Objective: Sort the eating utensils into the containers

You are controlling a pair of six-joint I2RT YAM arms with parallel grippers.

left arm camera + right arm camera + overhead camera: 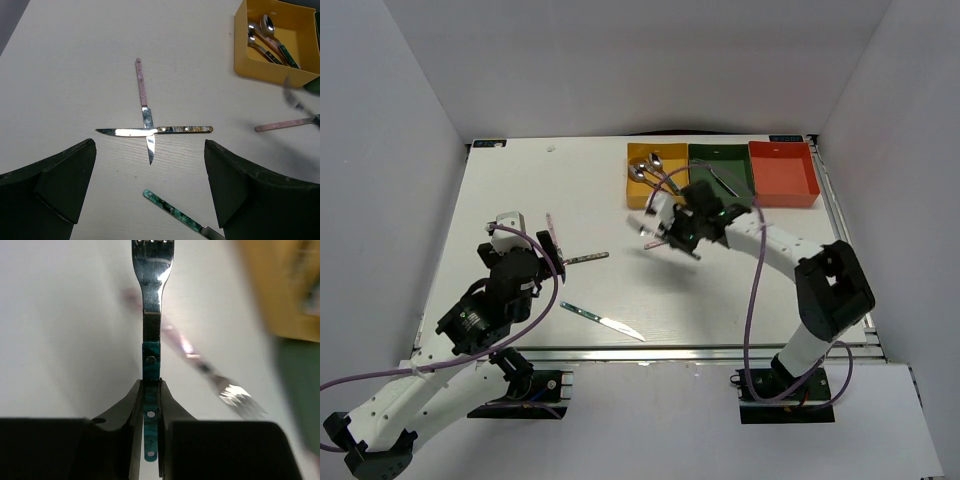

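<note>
My right gripper (668, 233) (151, 386) is shut on a teal-handled fork (151, 295) and holds it above the table, in front of the yellow bin (638, 192). Below it a pink-handled fork (222, 385) (284, 124) lies blurred on the table. My left gripper (542, 256) (149, 162) is open and empty, hovering over two crossed knives, one pink-handled (142, 87) and one with a dark mottled handle (155, 131). A teal-handled knife (175, 212) (602, 320) lies nearer the front edge. Spoons (267, 37) lie in the yellow bin (252, 72).
The dark green bin (700, 160) holds a utensil (725, 183). The red-orange bin (782, 172) stands at the back right. White walls close in the table on three sides. The right arm's purple cable (752, 300) loops over the front right.
</note>
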